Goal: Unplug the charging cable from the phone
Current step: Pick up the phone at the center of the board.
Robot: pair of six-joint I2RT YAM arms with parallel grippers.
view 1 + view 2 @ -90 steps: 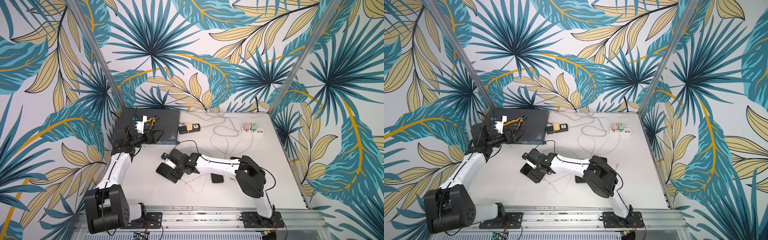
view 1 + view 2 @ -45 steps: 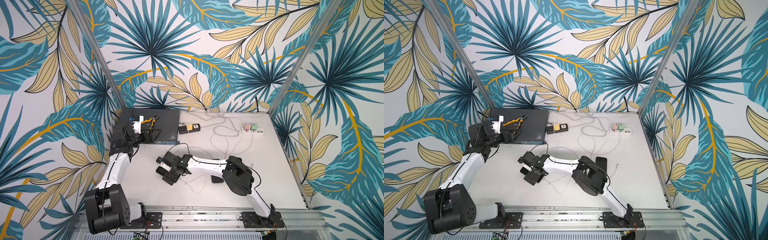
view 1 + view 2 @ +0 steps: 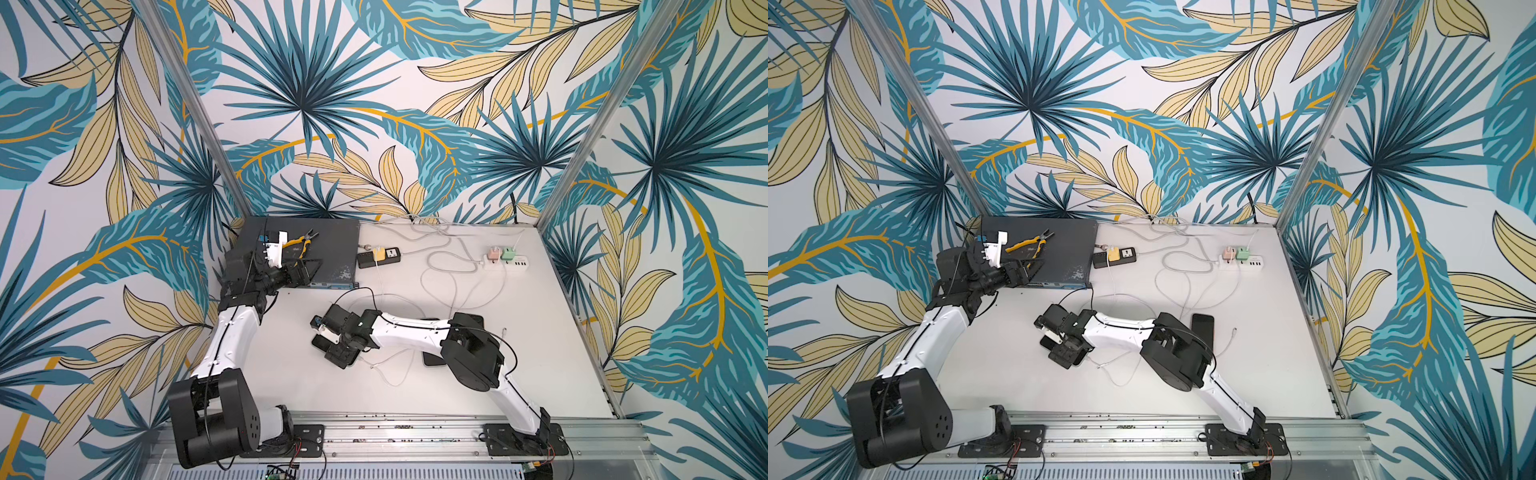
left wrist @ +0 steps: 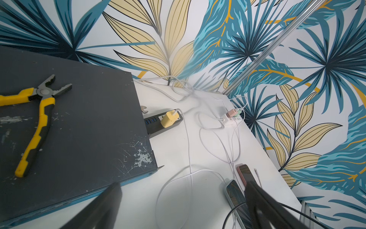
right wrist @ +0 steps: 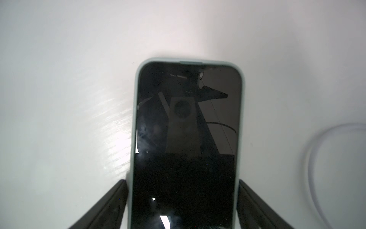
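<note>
**Right gripper straddles the phone**

The phone lies screen-up mid-table, one end between the fingers of the right gripper, which stand at both long edges (squeezing or not, nobody could tell). The right arm stretches low across the table. In both top views its wrist hides most of the phone. The charging cable curls beside. The left gripper hangs spread, empty, at the grey box bearing pliers.

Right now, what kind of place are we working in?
Probably a robot test cell: aluminium posts framing leaf-print panels, two arms bolted to a base rail, power strips and cables on a white table.
</note>
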